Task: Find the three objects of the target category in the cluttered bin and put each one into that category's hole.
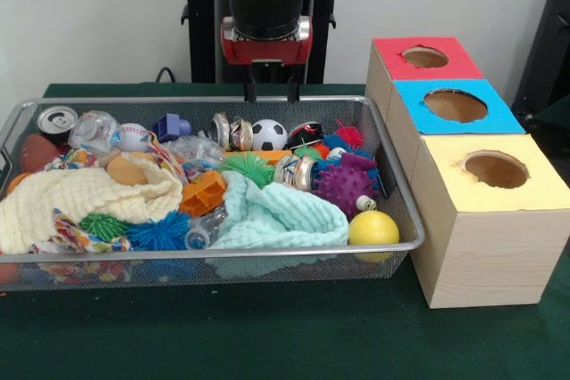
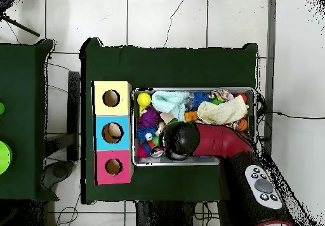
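Observation:
A wire mesh bin (image 1: 405, 211) holds mixed clutter. A soccer ball (image 1: 268, 134), a baseball (image 1: 134, 137) and a yellow ball (image 1: 373, 228) lie in it, along with a purple spiky ball (image 1: 343, 186) and a can (image 1: 57, 120). A cream cloth (image 1: 80, 193) and a mint cloth (image 1: 276, 215) cover other items. My gripper (image 1: 272, 95) hangs open and empty over the bin's far rim, just behind the soccer ball. To the right stands a wooden box with a red hole (image 1: 425, 57), a blue hole (image 1: 455, 105) and a yellow hole (image 1: 495, 169). In the overhead view my arm (image 2: 216, 141) hides the gripper.
More in the bin: crushed cans (image 1: 230, 131), an orange block (image 1: 203, 193), blue spiky ball (image 1: 158, 233), green spiky ball (image 1: 245, 166), a brown football (image 1: 36, 153). The box (image 2: 112, 132) lies against the bin's short side. Green cloth covers the table (image 1: 267, 327).

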`<action>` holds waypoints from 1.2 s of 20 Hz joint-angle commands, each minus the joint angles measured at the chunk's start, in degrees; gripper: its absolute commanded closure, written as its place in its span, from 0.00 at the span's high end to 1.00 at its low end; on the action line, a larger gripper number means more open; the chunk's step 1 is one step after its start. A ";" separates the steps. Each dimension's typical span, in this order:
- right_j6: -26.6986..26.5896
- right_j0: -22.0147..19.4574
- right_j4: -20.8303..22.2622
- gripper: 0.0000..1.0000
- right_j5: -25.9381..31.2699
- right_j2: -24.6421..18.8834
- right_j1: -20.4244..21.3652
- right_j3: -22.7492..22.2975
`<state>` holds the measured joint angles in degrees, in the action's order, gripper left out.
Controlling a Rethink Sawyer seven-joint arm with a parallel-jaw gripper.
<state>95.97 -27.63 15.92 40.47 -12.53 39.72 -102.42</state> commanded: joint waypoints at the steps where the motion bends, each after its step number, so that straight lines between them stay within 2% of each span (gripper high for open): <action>1: -11.66 -3.70 5.12 1.00 1.52 -6.78 -5.28 5.75; 7: -18.13 -6.39 8.89 1.00 2.30 -11.76 -8.82 10.02; 11: -21.25 -7.38 11.74 1.00 4.55 -14.97 -9.34 12.24; 18: -28.99 -6.77 16.56 1.00 10.86 -19.52 -7.88 15.54; 24: -33.03 -7.24 17.93 1.00 12.42 -23.19 -5.26 14.45</action>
<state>85.55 -34.61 30.00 45.95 -28.30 33.63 -91.32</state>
